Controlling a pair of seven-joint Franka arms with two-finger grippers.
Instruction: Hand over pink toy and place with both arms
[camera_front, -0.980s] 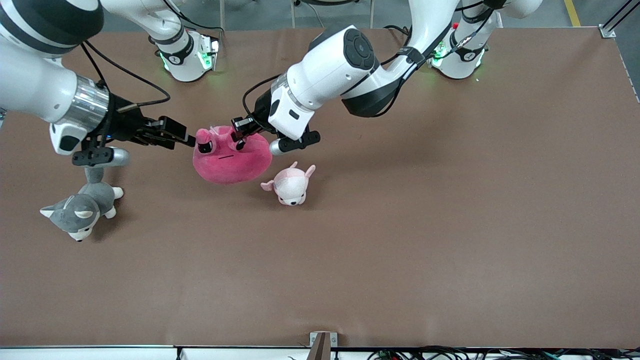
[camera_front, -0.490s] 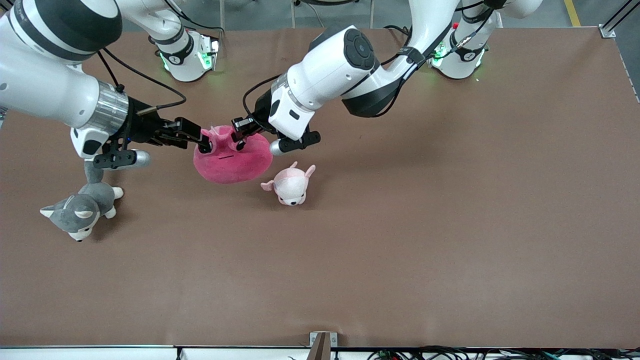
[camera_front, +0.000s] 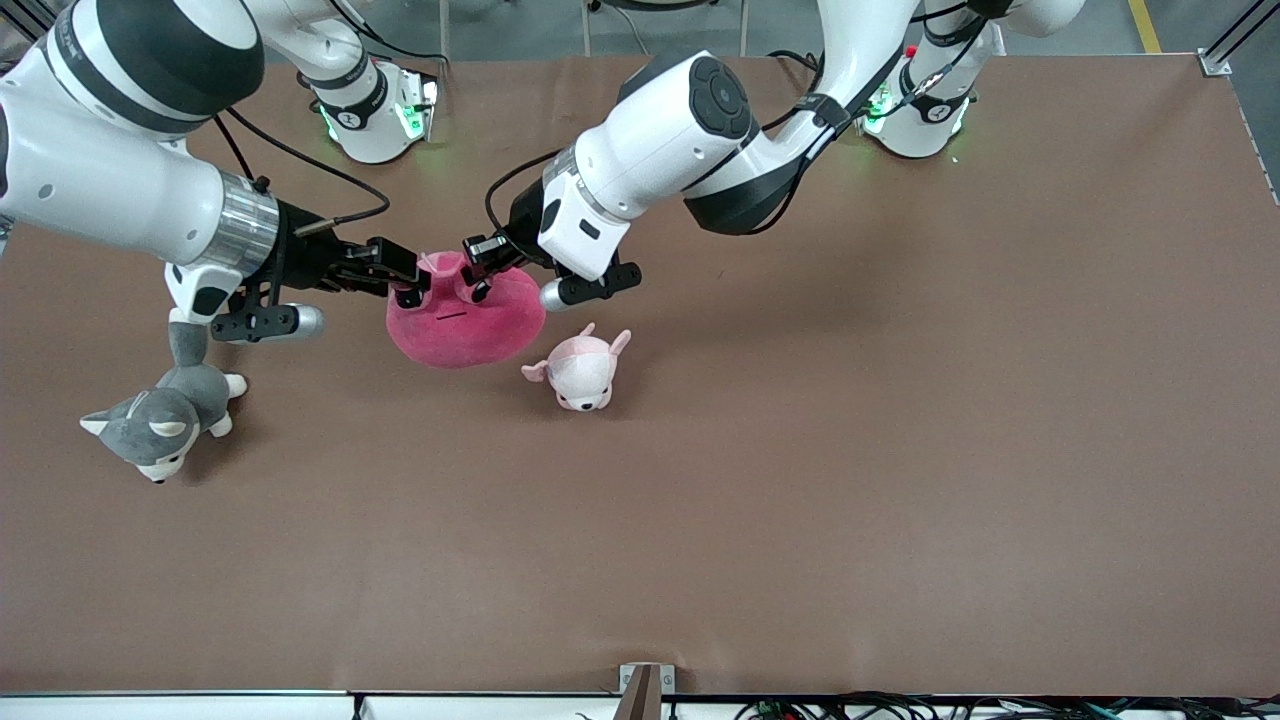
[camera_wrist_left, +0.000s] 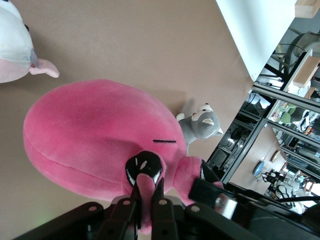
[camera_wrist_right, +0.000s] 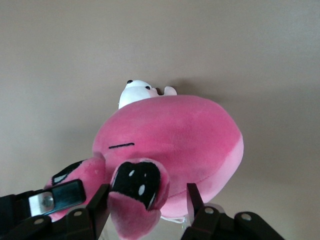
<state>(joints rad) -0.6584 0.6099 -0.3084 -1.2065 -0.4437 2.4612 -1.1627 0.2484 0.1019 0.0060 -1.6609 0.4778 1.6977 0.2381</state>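
Note:
The pink toy (camera_front: 460, 325), a round hot-pink plush with black eyes, hangs from my left gripper (camera_front: 478, 270) over the middle of the table. In the left wrist view (camera_wrist_left: 100, 130) my left gripper (camera_wrist_left: 145, 187) is shut on a small pink nub beside one eye. My right gripper (camera_front: 408, 288) has come in from the right arm's end. In the right wrist view its open fingers (camera_wrist_right: 102, 195) stand on either side of the toy's (camera_wrist_right: 175, 130) other nub and eye, and the gripper (camera_wrist_right: 147, 195) has not closed on it.
A small pale pink-and-white plush (camera_front: 580, 370) lies beside the toy, nearer the front camera. A grey-and-white dog plush (camera_front: 160, 420) lies toward the right arm's end, under the right wrist. The brown table (camera_front: 800, 500) stretches wide toward the front camera.
My right gripper has moved toward the pink toy, and its open fingers now straddle the toy's nub. The left gripper and the toy have stayed in place.

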